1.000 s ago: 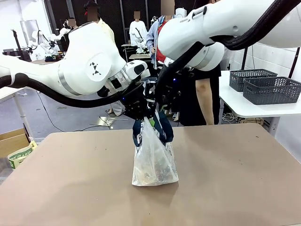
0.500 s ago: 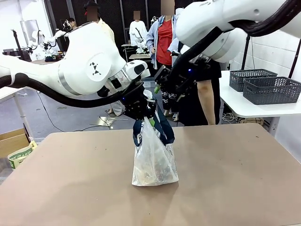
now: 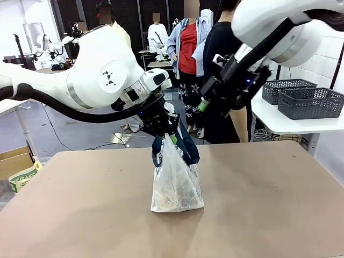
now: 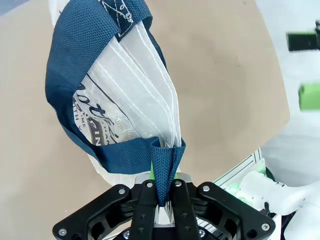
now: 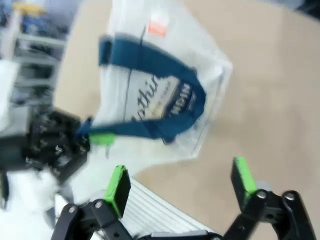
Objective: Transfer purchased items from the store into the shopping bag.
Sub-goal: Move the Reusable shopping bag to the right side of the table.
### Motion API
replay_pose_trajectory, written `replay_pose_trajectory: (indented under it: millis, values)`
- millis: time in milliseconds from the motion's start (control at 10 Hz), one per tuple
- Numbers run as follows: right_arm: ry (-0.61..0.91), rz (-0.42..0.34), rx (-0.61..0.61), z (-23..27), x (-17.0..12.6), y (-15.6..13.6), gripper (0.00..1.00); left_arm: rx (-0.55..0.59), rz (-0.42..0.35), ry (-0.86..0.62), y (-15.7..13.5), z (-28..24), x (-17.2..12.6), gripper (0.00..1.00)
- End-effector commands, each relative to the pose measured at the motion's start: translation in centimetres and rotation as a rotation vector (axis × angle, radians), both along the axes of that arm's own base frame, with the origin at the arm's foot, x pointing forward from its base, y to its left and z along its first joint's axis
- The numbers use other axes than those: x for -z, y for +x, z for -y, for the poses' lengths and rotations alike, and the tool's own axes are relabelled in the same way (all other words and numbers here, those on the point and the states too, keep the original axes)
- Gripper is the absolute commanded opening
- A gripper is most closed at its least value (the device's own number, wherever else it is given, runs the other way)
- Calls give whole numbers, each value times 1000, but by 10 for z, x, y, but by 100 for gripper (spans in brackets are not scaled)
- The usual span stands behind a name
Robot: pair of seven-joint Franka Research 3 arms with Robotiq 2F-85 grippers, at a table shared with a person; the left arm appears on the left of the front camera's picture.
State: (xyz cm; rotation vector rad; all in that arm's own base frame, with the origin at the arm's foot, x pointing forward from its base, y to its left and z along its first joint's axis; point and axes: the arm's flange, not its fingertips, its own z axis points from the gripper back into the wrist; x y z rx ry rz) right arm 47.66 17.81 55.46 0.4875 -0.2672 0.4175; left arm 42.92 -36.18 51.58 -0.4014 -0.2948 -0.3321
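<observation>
A plain tan rectangular tabletop (image 3: 80, 215) fills the foreground from nine to three o'clock. At three o'clock stands a white side table (image 3: 279, 121) carrying two dark grey mesh plastic baskets (image 3: 303, 97) side by side. A pale wall (image 3: 309, 62) rises behind them. At nine o'clock a brown cardboard box (image 3: 13, 161) sits on the grey floor (image 3: 70, 137). People (image 3: 188, 48) stand at twelve o'clock before dark panels (image 3: 134, 21).

Translucent white shopping bag (image 3: 176, 185) with navy straps; black hand (image 5: 180, 192) with green pads.

shopping bag (image 5: 160, 95): held still | logo print partly readable | contents indistinct
</observation>
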Motion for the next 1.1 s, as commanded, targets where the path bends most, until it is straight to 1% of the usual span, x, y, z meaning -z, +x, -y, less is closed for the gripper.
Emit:
replay_pose_trajectory:
  millis: [0, 200, 300, 400, 500, 600, 700, 800, 900, 1000]
  values:
    - [-98, 107, -318, 29, 13, -17, 100, -6, -6, -12, 0, -1, -1, 0]
    - [-98, 210, -465, 58, 25, -25, 100, -6, -6, -12, 0, -1, -1, 0]
    - [-99, 303, -505, 69, 31, -28, 100, -6, -6, -12, 0, -1, -1, 0]
    - [-100, 412, -473, 64, 33, -30, 100, -6, -6, -12, 0, -1, -1, 0]
    - [-99, 488, -432, 62, 30, -30, 100, -6, -6, -12, 0, -1, -1, 0]
    - [-84, 549, -433, 55, 28, -25, 100, -6, -6, -12, 0, -1, -1, 0]
    - [-64, 589, -414, 51, 27, -20, 100, -6, -6, -12, 0, -1, -1, 0]
    - [-60, 595, -419, 47, 26, -15, 100, -6, -6, -12, 0, -1, -1, 0]
    - [-51, 593, -395, 43, 28, -11, 100, -6, -6, -12, 0, -1, -1, 0]
    - [-94, 556, -389, 50, 11, -19, 100, -6, -6, -12, 0, -1, -1, 0]
